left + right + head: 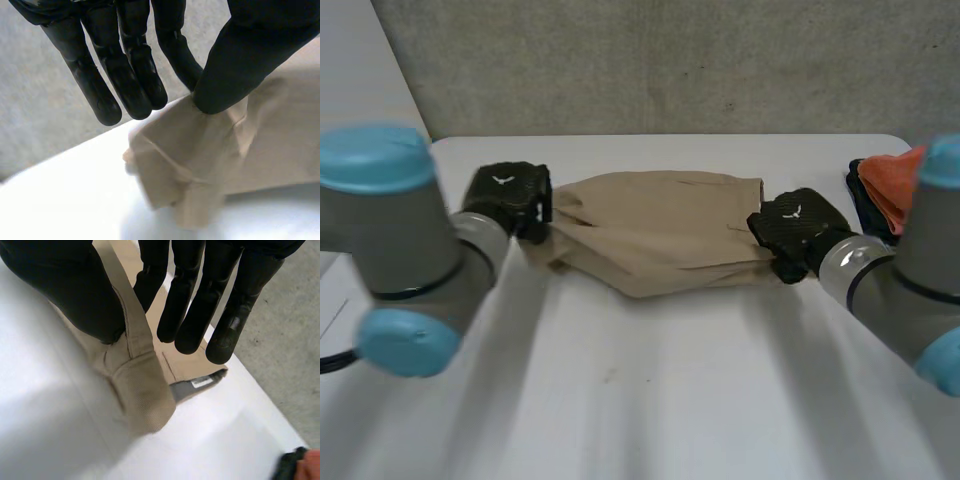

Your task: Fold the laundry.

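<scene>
A tan garment (660,232) lies bunched across the middle of the white table (650,400). My left hand (508,196) is at the garment's left end. In the left wrist view its thumb (240,60) pinches a raised fold of the tan cloth (260,145) against the nearest finger, while the other fingers stay straight above the table. My right hand (798,228) is at the garment's right end. In the right wrist view its thumb (80,295) pinches a hemmed band of the cloth (140,390) against a finger, and a white label shows underneath.
An orange cloth (892,185) lies on a dark one at the table's far right edge, close to my right arm. A grey wall stands behind the table's far edge. Bare table stretches in front of the garment.
</scene>
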Robot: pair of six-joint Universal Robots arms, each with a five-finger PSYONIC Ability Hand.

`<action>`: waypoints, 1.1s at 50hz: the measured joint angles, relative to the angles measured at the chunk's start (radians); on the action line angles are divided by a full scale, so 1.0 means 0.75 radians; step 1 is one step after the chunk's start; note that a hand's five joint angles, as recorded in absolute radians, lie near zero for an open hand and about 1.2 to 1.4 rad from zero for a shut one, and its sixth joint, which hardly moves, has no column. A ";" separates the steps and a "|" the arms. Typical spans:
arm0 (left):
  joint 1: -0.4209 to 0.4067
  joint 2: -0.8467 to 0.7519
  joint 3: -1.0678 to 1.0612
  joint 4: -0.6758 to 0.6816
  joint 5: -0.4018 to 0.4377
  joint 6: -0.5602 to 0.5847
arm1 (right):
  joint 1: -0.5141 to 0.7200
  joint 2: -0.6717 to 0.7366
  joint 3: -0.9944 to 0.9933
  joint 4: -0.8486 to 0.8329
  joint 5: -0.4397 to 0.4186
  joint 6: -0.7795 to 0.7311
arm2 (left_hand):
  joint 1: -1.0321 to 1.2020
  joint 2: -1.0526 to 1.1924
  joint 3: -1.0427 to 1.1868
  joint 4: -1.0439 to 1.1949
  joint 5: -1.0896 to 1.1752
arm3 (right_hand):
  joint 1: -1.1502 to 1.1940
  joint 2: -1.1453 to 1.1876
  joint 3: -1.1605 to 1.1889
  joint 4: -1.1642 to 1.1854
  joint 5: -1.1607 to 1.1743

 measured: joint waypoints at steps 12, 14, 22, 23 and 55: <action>-0.054 0.488 -0.437 -0.375 0.102 0.612 | -0.001 -0.191 -0.012 0.532 0.008 -0.406 | 0.000 0.004 0.002 0.001 0.034 | 0.000 0.000 0.000 0.000 0.002; -0.089 0.537 -0.509 -0.399 0.105 0.651 | 0.001 -0.212 0.011 0.613 0.002 -0.430 | 0.000 0.005 0.002 0.001 0.034 | 0.000 0.000 0.000 0.000 0.004; -0.177 0.471 -0.608 -0.353 0.101 0.669 | 0.002 -0.176 0.079 0.705 -0.003 -0.508 | 0.000 0.005 0.002 0.005 0.034 | 0.000 0.000 0.000 0.000 0.005; -0.180 0.431 -0.596 -0.327 0.099 0.666 | 0.003 -0.147 0.078 0.686 0.000 -0.513 | 0.000 0.005 0.002 0.005 0.034 | 0.000 0.000 0.000 0.000 0.005; -0.186 0.211 -0.531 -0.315 0.030 0.044 | -0.003 0.035 0.046 0.276 0.005 -0.098 | -0.990 -1.062 -1.046 -1.077 -1.012 | 0.000 0.000 0.000 0.000 0.015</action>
